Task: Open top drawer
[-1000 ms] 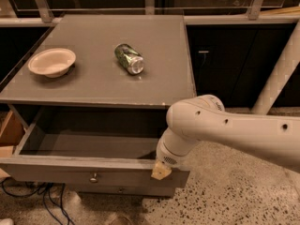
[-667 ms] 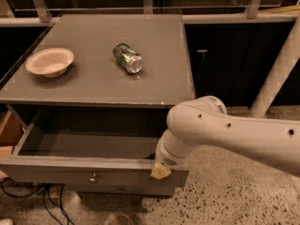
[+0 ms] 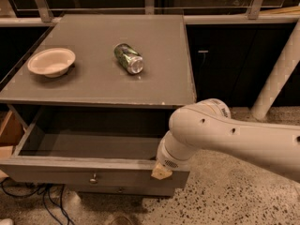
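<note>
The top drawer [image 3: 70, 170] of the grey cabinet is pulled out, showing its deep grey interior [image 3: 89, 132]. Its small round metal knob [image 3: 93, 177] sits at the centre of the front. My gripper [image 3: 161, 171] is at the right end of the drawer's front edge, mostly hidden behind my white arm [image 3: 225, 137]; only a beige tip shows against the drawer front. A lower drawer front with a like knob [image 3: 121, 190] shows just beneath.
On the cabinet top [image 3: 159, 78] a white bowl [image 3: 51, 62] stands at the left and a green can [image 3: 128, 58] lies on its side mid-top. A white post [image 3: 276, 78] leans at the right. Cables [image 3: 42, 198] lie on the speckled floor.
</note>
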Available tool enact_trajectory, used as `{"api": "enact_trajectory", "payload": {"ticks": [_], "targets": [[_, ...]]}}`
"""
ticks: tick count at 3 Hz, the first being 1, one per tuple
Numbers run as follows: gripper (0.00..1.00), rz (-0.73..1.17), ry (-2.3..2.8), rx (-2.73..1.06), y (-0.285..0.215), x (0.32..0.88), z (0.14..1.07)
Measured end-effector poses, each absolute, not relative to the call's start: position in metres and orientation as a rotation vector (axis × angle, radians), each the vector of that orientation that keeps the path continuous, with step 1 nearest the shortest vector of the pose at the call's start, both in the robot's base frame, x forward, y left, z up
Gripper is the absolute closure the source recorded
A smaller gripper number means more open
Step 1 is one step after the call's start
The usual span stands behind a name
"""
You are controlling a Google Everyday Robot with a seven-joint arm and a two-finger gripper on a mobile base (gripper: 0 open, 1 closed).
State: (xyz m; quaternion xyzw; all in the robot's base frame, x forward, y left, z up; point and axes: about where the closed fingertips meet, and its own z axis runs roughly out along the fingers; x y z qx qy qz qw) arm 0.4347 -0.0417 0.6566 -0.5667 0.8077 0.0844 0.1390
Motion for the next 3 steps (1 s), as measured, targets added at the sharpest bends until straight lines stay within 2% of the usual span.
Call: {"api": "enact_trajectory", "payload": {"ticks": [3], "targets": [[1.0, 0.186, 2.293, -1.585, -0.0453, 0.4317, 0.6713]]}}
